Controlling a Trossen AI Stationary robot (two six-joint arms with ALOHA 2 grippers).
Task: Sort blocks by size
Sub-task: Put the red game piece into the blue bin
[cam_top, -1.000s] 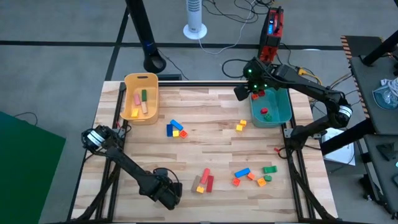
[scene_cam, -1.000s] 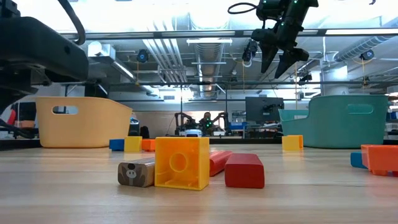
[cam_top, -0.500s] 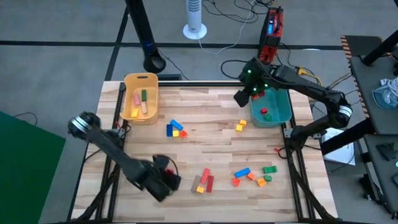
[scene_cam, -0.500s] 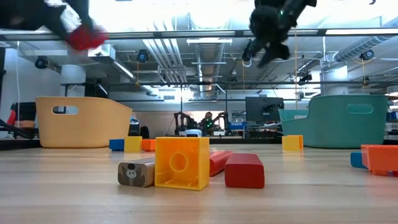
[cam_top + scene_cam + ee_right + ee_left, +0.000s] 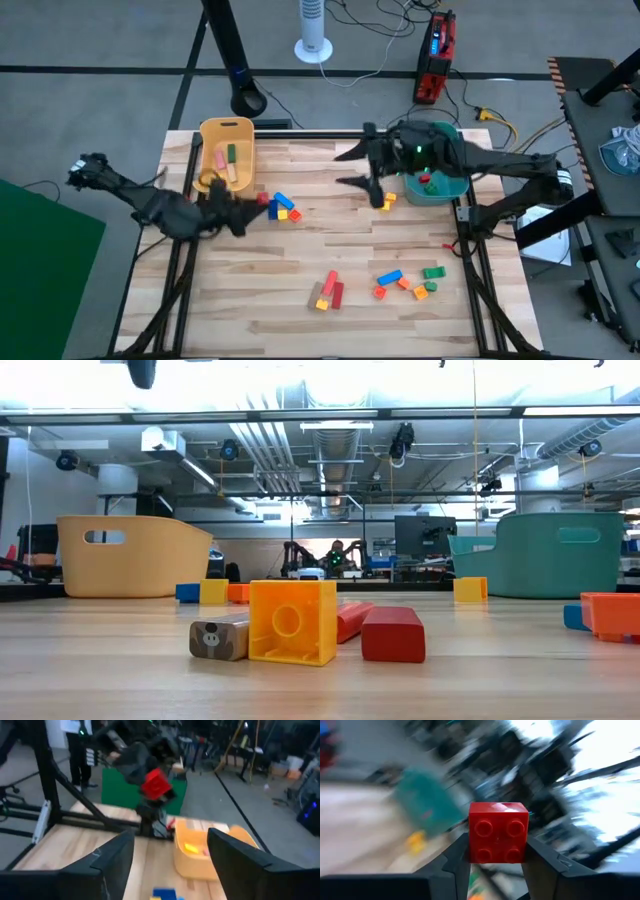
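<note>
One red block (image 5: pixel 498 833) pinched in left gripper (image 5: pixel 496 851); right gripper (image 5: pixel 170 865) spread wide, empty.

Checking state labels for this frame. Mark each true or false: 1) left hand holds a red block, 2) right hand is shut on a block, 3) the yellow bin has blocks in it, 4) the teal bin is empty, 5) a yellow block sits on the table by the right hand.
1) The left hand holds a red block: true, the studded cube sits clamped between its fingers.
2) The right hand is shut on a block: false, its fingers are spread wide and hold nothing.
3) The yellow bin has blocks in it: true, several lie inside.
4) The teal bin is empty: false, it holds small red and green blocks.
5) A yellow block sits on the table by the right hand: true.
</note>
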